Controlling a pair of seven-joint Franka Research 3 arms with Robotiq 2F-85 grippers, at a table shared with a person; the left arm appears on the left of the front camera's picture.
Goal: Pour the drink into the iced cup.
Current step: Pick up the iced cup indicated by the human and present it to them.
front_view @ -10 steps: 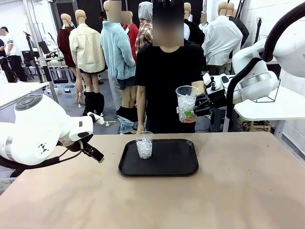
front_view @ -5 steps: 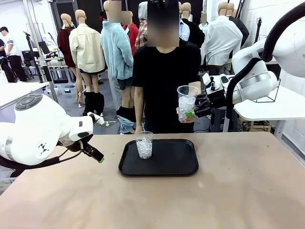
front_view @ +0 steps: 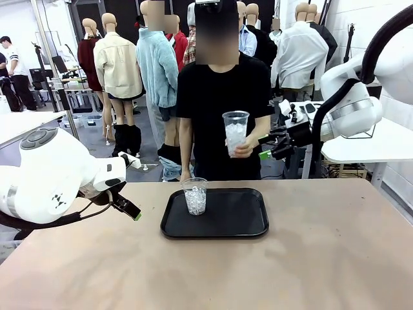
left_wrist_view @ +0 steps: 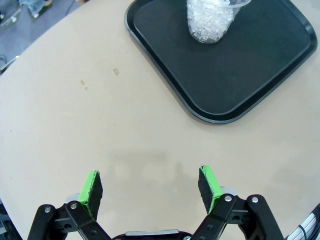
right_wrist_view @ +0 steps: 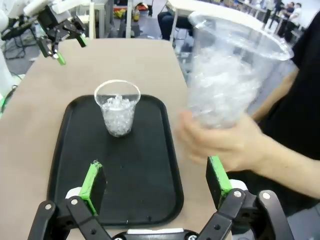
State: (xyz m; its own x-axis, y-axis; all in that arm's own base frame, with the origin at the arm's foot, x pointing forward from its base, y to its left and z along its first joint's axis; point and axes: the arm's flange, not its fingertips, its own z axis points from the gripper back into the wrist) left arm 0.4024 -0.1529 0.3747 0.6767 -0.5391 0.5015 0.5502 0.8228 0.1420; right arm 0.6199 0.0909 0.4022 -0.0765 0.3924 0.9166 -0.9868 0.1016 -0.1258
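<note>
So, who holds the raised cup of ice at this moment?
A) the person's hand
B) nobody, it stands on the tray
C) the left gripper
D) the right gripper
A: the person's hand wraps around the raised cup of ice, and the right gripper stands open beside it, not touching it.

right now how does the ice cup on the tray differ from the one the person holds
The small clear plastic cup stands on the black tray; the tall clear plastic cup is held up in the person's hand. The small cup is shorter and narrower than the tall one. Both are upright and hold ice.
</note>
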